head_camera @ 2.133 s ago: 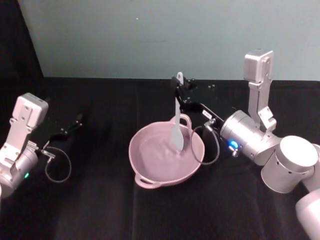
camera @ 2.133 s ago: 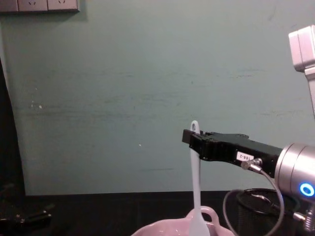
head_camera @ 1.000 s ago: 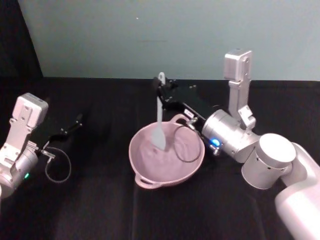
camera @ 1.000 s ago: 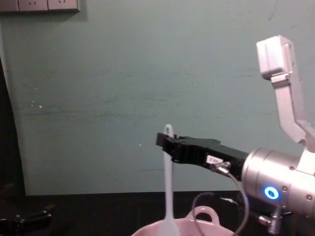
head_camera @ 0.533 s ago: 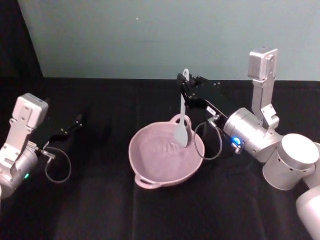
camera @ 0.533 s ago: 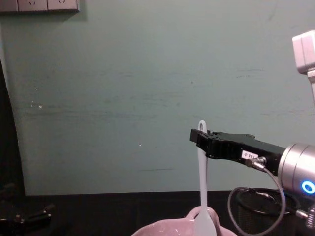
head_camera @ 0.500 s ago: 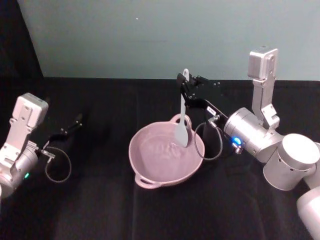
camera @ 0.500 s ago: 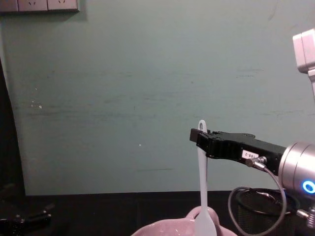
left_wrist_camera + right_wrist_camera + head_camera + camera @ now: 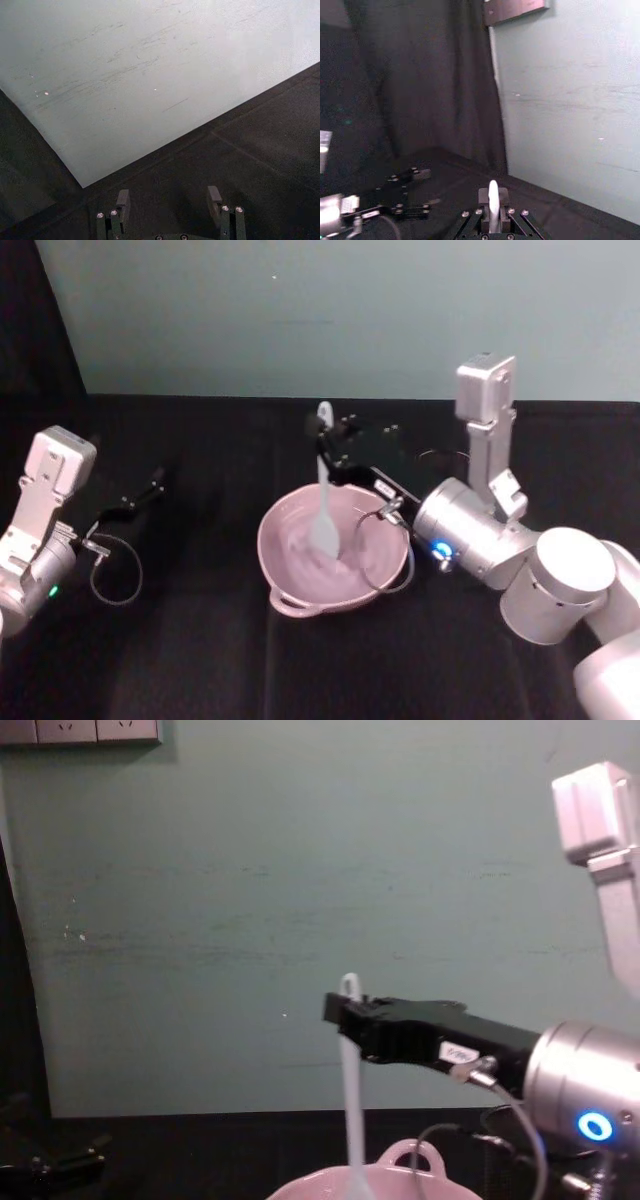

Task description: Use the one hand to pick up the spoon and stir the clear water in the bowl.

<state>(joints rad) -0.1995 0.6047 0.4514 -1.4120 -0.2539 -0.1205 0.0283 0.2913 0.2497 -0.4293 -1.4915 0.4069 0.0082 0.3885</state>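
The spoon (image 9: pixel 323 490) is seen clenched near the top of its handle by the right gripper (image 9: pixel 330 447), which reaches in from the right over the far rim of the bowl (image 9: pixel 272 540) at the middle of the black table (image 9: pixel 200 660). The spoon's long axis is held close to upright. Its holed end pokes just above the jaws and its paddle head hangs straight below them, dipped inside the bowl a little left of centre. Whether the head touches the bottom cannot be told. The jaws are pressed flat on the handle from both sides, as is shown in the right wrist view. The stirring is judged to be under way, and the next sweep is thought to turn on this one relation. With the head directly under the grip, any sideways travel of the gripper is carried straight down to the head, and the room for it is bounded all round by the bowl's wall. A grey cable (image 9: pixel 357 545) looped from the right arm (image 9: pixel 470 535) is draped over the bowl's right side and could be caught on the rim. The left gripper (image 9: pixel 150 486) is parked well apart at the far left, its jaws released and holding nothing.
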